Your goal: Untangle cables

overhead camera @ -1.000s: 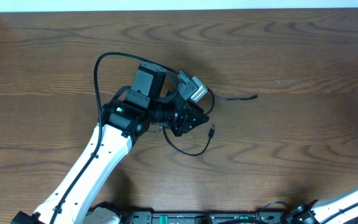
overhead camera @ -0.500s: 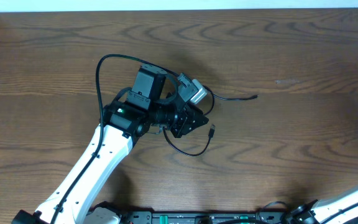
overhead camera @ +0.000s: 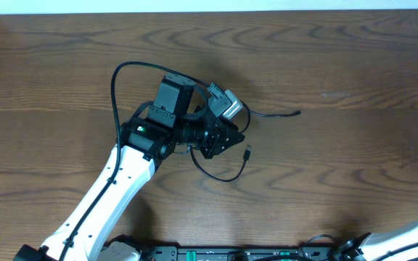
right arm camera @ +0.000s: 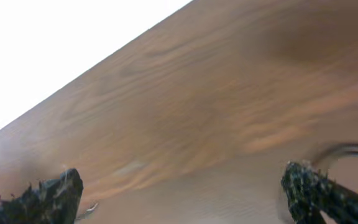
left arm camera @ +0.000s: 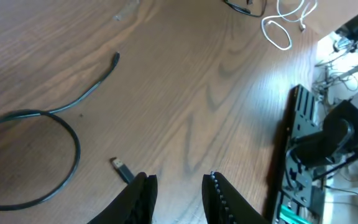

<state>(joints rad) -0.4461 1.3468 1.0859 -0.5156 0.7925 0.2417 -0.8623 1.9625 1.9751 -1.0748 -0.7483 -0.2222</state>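
Only the right arm has moved since a second ago: the arm (overhead camera: 405, 233), at the lower right corner of the overhead view, has raised and opened its claw, and the left arm lies where it was, reaching up from the lower left towards the middle of the table (overhead camera: 354, 58).

I see the left claw (overhead camera: 232, 139) well above the wood at centre frame. On its wrist camera the left claw (left arm camera: 180, 193) has its jaws a narrow way apart, with bare wood between them and nothing gripped.

A black cord (overhead camera: 223, 178) loops out from under that claw towards the bottom of the overhead view. Its plug (overhead camera: 247, 152) lies just right of the claw. On the left wrist camera the plug (left arm camera: 122, 169) sits just left of the fingers, apart from them, and the cord (left arm camera: 73, 140) curves away across the left half.

A white cord (left arm camera: 278, 31) lies coiled near the top right of that view, well apart from the claw.

My right claw (right arm camera: 179, 196) stands wide open and holds nothing. A dark curved line shows at the right edge, too blurred for me to name.
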